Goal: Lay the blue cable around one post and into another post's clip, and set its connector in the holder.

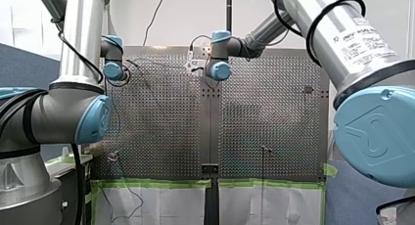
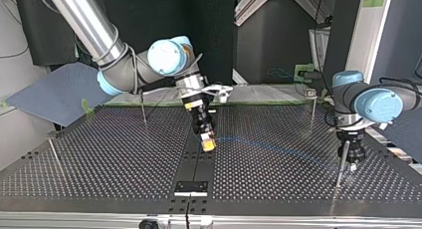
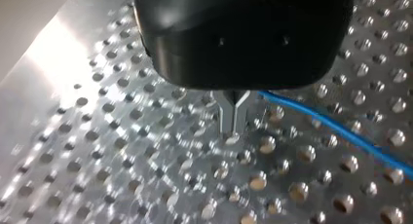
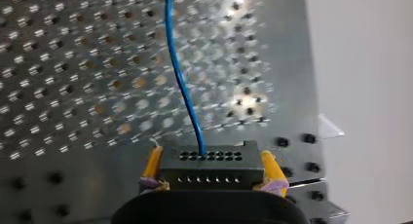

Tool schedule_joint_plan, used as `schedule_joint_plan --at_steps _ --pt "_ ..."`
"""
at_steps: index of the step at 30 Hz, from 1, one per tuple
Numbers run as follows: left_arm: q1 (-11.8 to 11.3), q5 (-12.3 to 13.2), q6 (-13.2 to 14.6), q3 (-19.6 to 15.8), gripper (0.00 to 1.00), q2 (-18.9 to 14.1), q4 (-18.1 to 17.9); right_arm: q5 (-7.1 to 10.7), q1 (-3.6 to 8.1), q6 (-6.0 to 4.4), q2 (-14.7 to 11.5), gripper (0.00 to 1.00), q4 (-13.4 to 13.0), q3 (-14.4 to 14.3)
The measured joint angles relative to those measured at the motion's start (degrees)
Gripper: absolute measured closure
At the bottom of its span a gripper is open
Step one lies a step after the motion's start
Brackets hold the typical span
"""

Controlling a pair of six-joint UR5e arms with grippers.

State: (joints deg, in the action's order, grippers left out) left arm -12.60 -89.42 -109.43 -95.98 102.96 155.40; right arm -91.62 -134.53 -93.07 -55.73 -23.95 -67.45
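My right gripper [image 4: 210, 155] is clamping the connector [image 4: 210, 169] between its pads, with the cable [image 4: 182, 87] running straight ahead toward my left gripper [image 3: 233, 131], whose fingers are closed on the cable.

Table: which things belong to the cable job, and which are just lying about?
Job: blue cable, connector in my right tool, posts, holder, my left tool.
Lying about: green tape, white sheets, blue-grey panel.
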Motion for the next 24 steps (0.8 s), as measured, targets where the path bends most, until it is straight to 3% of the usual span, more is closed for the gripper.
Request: schedule_joint_plan --at_steps 5,7,10,18,19,20,21,22,24 --pt "0.03 2.14 -0.97 -0.01 0.99 -0.02 0.15 -1.16 0.03 0.89 1.28 1.0 1.66 -0.88" --pt "-0.12 3.04 -1.78 -0.05 0.79 -0.03 0.26 -1.34 0.07 0.95 1.45 1.0 1.52 -1.51" --pt "-0.43 3.61 -3.21 -0.12 0.79 -0.04 1.21 -1.7 0.22 0.99 1.59 1.0 1.08 -2.71" --pt "-0.72 2.12 -7.36 -0.16 0.79 -0.09 3.39 -3.51 1.34 0.72 1.6 1.0 -0.94 -5.98" --pt "-0.74 2.09 -7.99 -0.17 0.48 -0.08 3.44 -3.84 1.53 0.65 1.6 1.0 -1.26 -6.39" --pt "-0.77 2.11 -8.4 -0.21 0.48 -0.06 3.46 -4.43 1.81 0.53 1.57 1.0 -1.82 -7.04" --pt "-0.82 2.2 -8.64 -0.31 0.36 -0.05 3.48 -4.8 1.97 0.49 1.56 1.0 -2.17 -7.45" --pt "-0.89 2.45 -8.78 -0.45 0.29 -0.06 3.55 -5.18 2.15 0.48 1.56 1.0 -2.54 -7.86" --pt "-0.96 2.69 -9.08 -0.61 0.24 -0.04 3.83 -6.06 2.51 0.47 1.54 1.0 -3.46 -8.8"
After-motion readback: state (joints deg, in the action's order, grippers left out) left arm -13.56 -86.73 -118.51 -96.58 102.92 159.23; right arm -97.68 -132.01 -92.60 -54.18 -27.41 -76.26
